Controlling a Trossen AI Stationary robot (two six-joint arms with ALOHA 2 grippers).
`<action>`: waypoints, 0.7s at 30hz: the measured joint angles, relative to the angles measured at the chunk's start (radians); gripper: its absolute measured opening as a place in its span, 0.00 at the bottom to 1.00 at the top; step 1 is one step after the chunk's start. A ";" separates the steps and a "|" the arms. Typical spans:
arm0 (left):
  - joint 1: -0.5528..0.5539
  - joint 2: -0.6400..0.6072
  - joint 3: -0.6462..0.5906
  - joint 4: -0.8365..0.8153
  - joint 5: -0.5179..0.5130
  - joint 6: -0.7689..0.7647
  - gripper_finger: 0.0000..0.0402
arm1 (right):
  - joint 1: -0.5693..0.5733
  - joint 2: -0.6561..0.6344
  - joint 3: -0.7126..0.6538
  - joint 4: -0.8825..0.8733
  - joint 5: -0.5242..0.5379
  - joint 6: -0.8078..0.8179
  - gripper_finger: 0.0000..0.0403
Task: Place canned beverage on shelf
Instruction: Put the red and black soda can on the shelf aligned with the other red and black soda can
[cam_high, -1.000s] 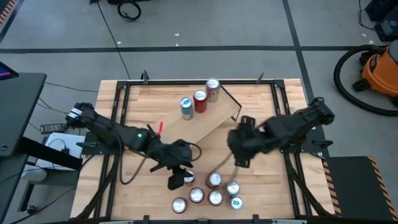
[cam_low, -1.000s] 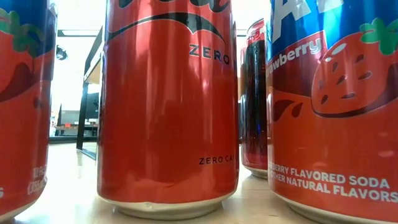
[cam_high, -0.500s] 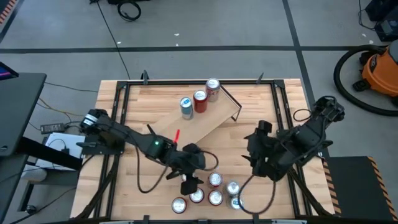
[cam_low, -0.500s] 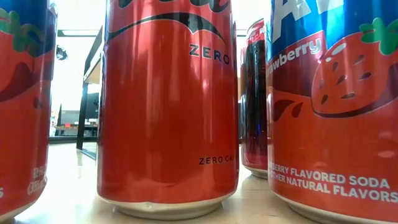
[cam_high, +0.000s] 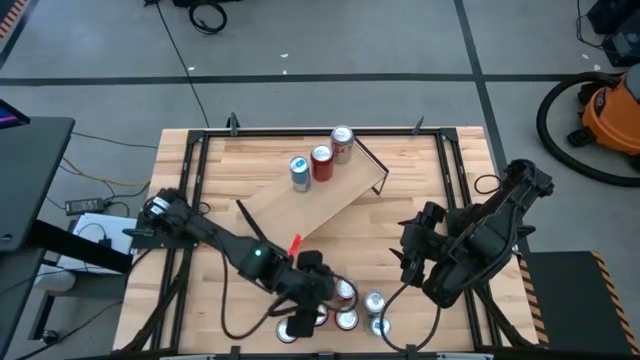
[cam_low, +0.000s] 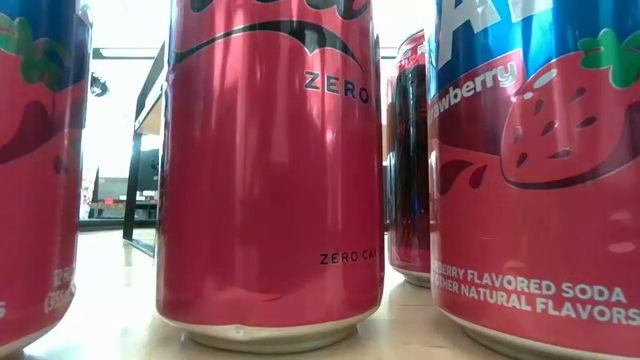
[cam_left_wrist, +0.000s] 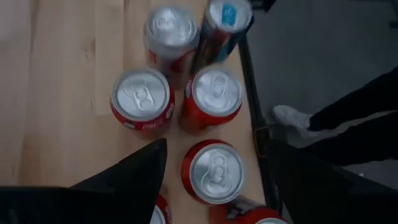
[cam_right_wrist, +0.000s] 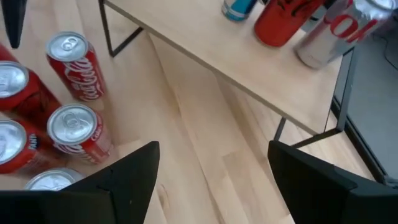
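Note:
The light-wood shelf (cam_high: 318, 198) stands slantwise at the table's middle on thin black wire legs and also shows in the right wrist view (cam_right_wrist: 249, 59). Three cans (cam_high: 321, 160) stand upright on its far end. Several more cans (cam_high: 347, 318) stand upright on the tabletop at the near edge; they fill the low view (cam_low: 270, 170). My left gripper (cam_high: 308, 305) is open above this cluster, its fingers still well above the can (cam_left_wrist: 216, 173) tops. My right gripper (cam_high: 412, 255) is open and empty, to the right of the shelf (cam_right_wrist: 212, 146).
Black frame rails (cam_high: 190, 190) run along the table's sides. The table's near edge rail (cam_left_wrist: 252, 93) lies right beside the can cluster. A person's shoe and legs (cam_left_wrist: 292, 117) show on the floor beyond it. Bare tabletop (cam_right_wrist: 205, 124) lies between the cluster and the shelf.
My left gripper has gone toward the table's near edge and somewhat to the right, from beside the can cluster to over it. My right gripper has drawn back from the shelf toward the table's right and near edges. The cans have stayed in place.

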 joint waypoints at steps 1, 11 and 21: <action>-0.004 0.011 0.000 -0.002 -0.001 -0.002 0.72 | 0.000 0.000 -0.009 0.002 0.000 0.007 0.77; -0.031 0.104 0.000 0.011 0.012 -0.039 0.72 | 0.011 0.000 -0.023 0.001 -0.012 0.027 0.77; -0.073 0.159 -0.001 0.008 -0.049 -0.004 0.72 | 0.028 0.000 -0.023 0.001 -0.026 0.028 0.77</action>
